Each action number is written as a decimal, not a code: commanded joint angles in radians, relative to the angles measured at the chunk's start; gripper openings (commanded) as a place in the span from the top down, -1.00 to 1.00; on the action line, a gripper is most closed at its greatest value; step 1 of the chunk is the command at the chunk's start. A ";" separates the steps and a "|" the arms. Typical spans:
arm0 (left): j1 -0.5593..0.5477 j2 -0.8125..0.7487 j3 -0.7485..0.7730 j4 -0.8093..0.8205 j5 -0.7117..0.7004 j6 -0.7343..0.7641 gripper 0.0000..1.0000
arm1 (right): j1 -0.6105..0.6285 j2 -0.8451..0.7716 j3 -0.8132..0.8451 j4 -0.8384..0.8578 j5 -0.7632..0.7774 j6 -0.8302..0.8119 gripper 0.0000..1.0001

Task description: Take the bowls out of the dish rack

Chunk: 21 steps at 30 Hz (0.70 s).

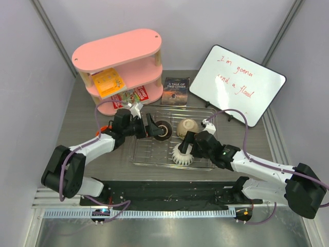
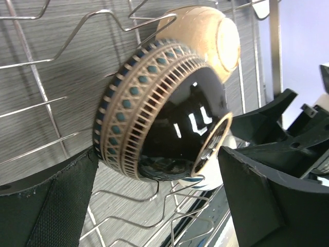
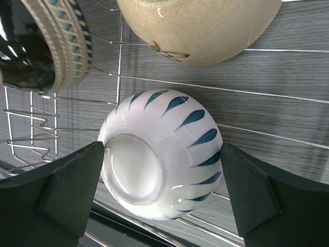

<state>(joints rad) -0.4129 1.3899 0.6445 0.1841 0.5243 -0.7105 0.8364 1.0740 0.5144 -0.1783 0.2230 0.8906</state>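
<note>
Dish rack (image 1: 146, 154): sits at the centre of the table (image 1: 92, 128) and holds three bowls.
- Dark bowl (image 1: 164, 130), at the rack's 11 o'clock: on edge among the wires, with a patterned tan band around its rim.
- Beige bowl (image 1: 188, 126), at 1 o'clock: just beside the dark bowl, also tipped on its side.
- White bowl (image 1: 181, 155), at 5 o'clock: tilted, foot ring toward the right wrist camera, blue teardrop marks on its wall.

Left arm: reaches from its base at 7 o'clock, forearm low, wrist level with the rack's far half. The left claw (image 1: 155, 128) points toward 3 o'clock. Its fingers stand wide apart, one either side of the dark bowl, with no firm squeeze visible.

Right arm: lies low from 5 o'clock, pointing toward 10 o'clock. The right claw (image 3: 162, 154) is wide open around the white bowl, a pad on each side.
</note>
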 commanded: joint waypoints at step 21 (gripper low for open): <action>0.006 -0.034 -0.069 0.134 0.014 -0.078 -0.22 | -0.002 0.026 -0.017 0.051 -0.019 0.011 -1.00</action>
<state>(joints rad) -0.4099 1.3975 0.5720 0.3546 0.5396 -0.8005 0.8356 1.0874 0.5068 -0.1440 0.2115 0.8936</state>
